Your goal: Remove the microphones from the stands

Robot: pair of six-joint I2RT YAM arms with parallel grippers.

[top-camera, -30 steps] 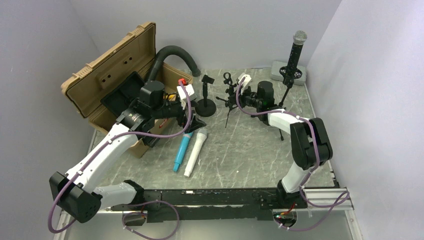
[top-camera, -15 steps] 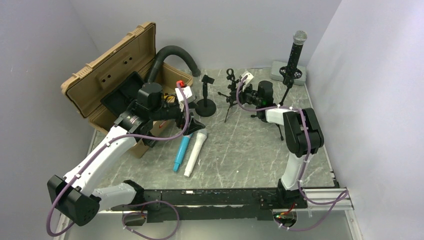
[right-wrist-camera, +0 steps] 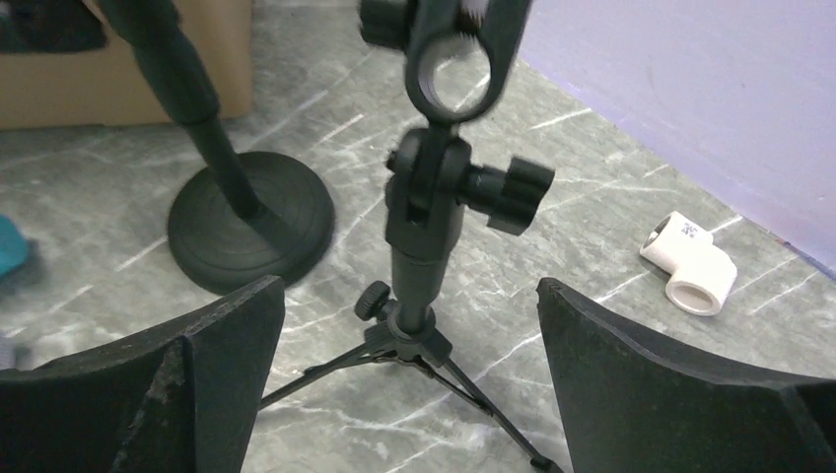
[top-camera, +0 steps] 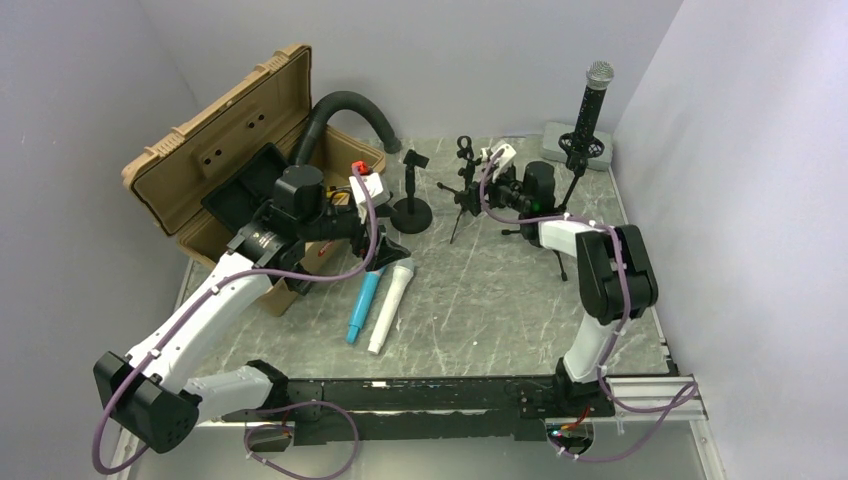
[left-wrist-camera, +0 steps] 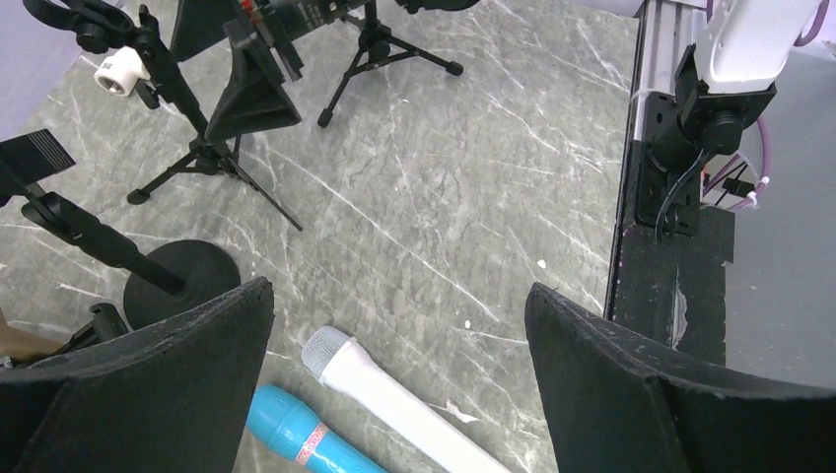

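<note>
The black microphone (top-camera: 592, 100) with a silver head sits upright in its tripod stand (top-camera: 572, 175) at the back right, with no gripper on it. My right gripper (top-camera: 482, 190) (right-wrist-camera: 409, 286) is open, its fingers either side of the post of a small empty tripod stand (right-wrist-camera: 426, 212) (top-camera: 462, 185), without touching it. My left gripper (top-camera: 385, 248) (left-wrist-camera: 399, 291) hangs open and empty above a white microphone (left-wrist-camera: 394, 394) (top-camera: 390, 305) and a blue one (left-wrist-camera: 296, 434) (top-camera: 363, 305), both lying on the table.
An empty round-base stand (top-camera: 411, 195) (right-wrist-camera: 246, 222) stands left of the small tripod. A tan case (top-camera: 215, 160) with its lid up and a black hose (top-camera: 345, 110) fill the back left. A white pipe elbow (right-wrist-camera: 690, 261) lies near the back wall.
My right gripper has gone from shut to open, letting go of the small tripod stand's post, and has shifted slightly right. The left arm barely moved.
</note>
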